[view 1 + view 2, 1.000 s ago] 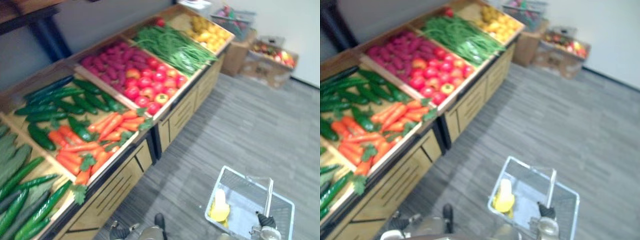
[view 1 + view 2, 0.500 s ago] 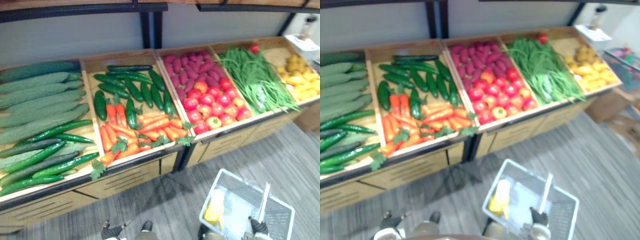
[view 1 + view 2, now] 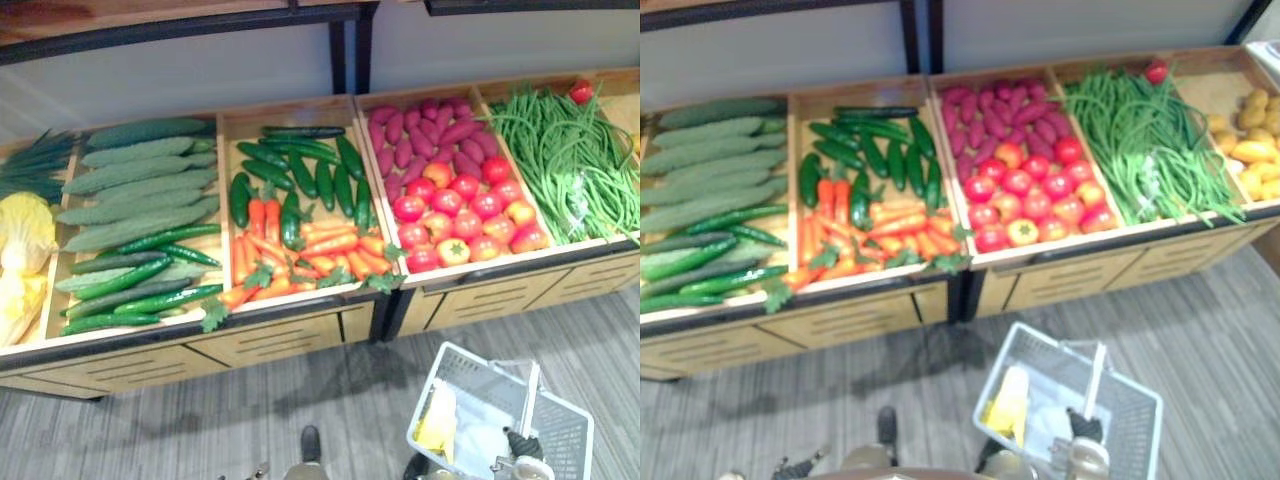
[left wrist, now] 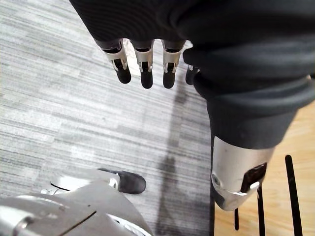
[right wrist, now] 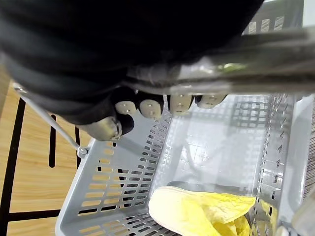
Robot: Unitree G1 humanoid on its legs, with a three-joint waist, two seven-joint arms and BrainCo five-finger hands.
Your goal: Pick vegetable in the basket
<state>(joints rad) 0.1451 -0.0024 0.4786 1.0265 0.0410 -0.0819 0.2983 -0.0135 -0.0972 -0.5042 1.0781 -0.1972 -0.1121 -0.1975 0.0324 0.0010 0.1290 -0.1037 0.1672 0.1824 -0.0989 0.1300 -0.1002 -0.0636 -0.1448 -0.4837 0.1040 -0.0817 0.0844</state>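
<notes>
Pale grey basket (image 3: 563,440) with a holey grid pattern at lower right, yellow vegetable (image 3: 437,425) inside, orange carrots (image 3: 310,250) mid-frame, red tomatoes (image 3: 465,212), dark green cucumbers (image 3: 310,165), grey streaky floor (image 3: 150,430).

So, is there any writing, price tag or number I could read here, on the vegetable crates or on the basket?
None can be read: no word, number or sign shows on the wooden crates, on the grey basket, or on the yellow item lying in it.
</notes>
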